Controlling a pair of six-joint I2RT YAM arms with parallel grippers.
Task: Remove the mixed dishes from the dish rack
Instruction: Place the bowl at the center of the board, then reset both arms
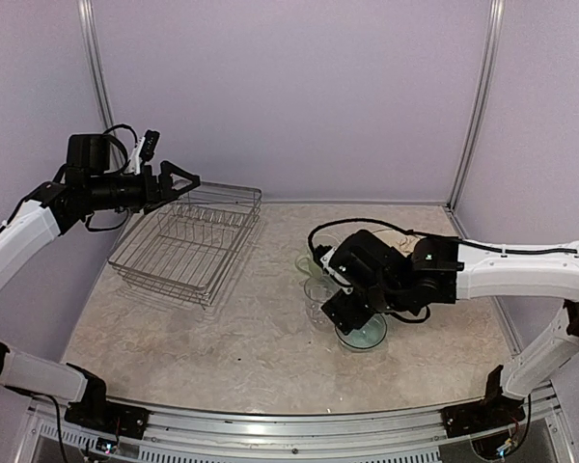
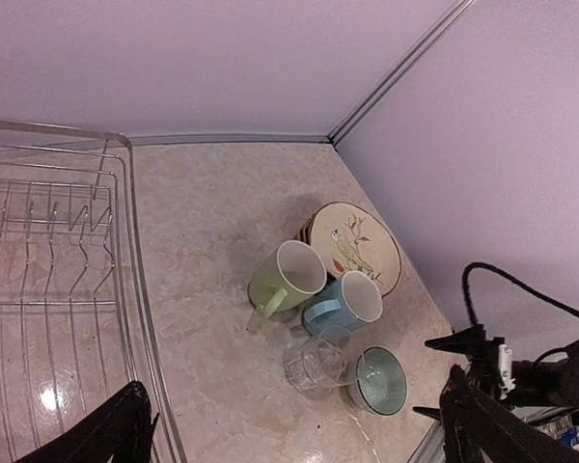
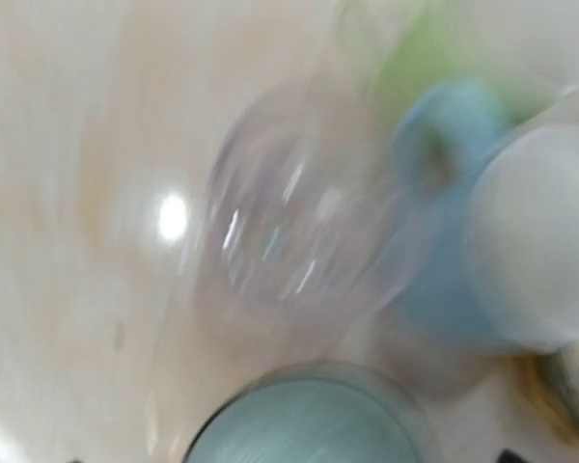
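Note:
The silver wire dish rack (image 1: pixel 188 241) stands at the left and holds no dishes; it also shows in the left wrist view (image 2: pixel 58 289). My left gripper (image 1: pixel 179 178) hovers open above its far left corner. On the table right of centre stand a light green mug (image 2: pixel 285 280), a light blue cup (image 2: pixel 345 304), a clear glass (image 2: pixel 318 365), a teal bowl (image 2: pixel 381 381) and a cream bird-painted plate (image 2: pixel 352 246). My right gripper (image 1: pixel 345 307) is low over the bowl (image 1: pixel 364 333) beside the glass (image 1: pixel 318 294). Its wrist view is blurred, with only the dark fingertips showing at the bottom edge. The yellow plates are not visible.
Lilac walls close off the back and both sides, with metal corner posts (image 1: pixel 478 106). The table's front edge has a metal rail (image 1: pixel 289 424). A black cable (image 1: pixel 367 227) loops over the right arm.

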